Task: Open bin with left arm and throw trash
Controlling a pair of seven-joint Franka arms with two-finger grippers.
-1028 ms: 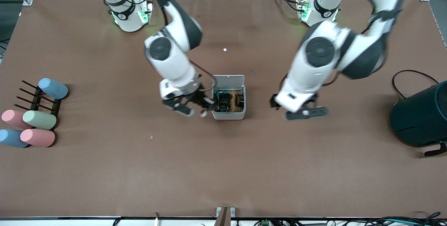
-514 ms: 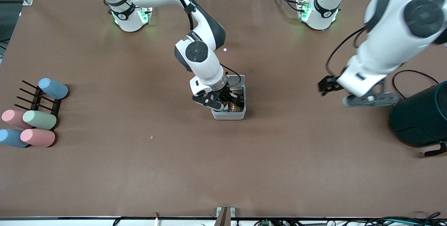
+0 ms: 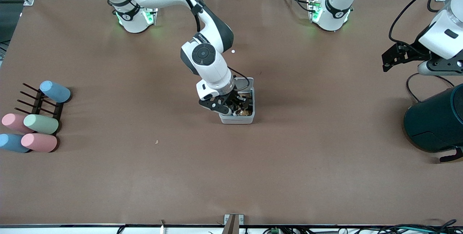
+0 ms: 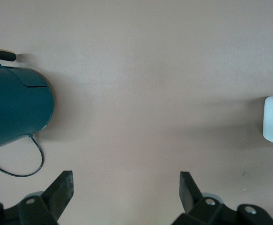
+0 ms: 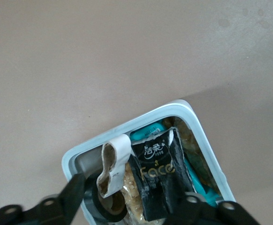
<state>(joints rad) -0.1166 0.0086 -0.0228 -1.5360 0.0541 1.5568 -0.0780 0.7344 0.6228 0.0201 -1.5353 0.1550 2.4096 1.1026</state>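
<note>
Now | brown table (image 3: 144, 176) | left claw (image 4: 126, 197) spread | right claw (image 5: 127, 199) spread over bin (image 3: 237, 119)

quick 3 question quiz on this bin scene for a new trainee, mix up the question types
1. True or false: the bin has its lid shut.
2. Which gripper is over the bin? A) left gripper B) right gripper
3. Fill in: the left gripper is up in the air near the dark teal ____.

Key:
1. False. The lid is up, and a black wrapper and a white loop lie inside.
2. B. The right gripper is over it, fingers open.
3. Cylinder, at the left arm's end of the table.
</note>
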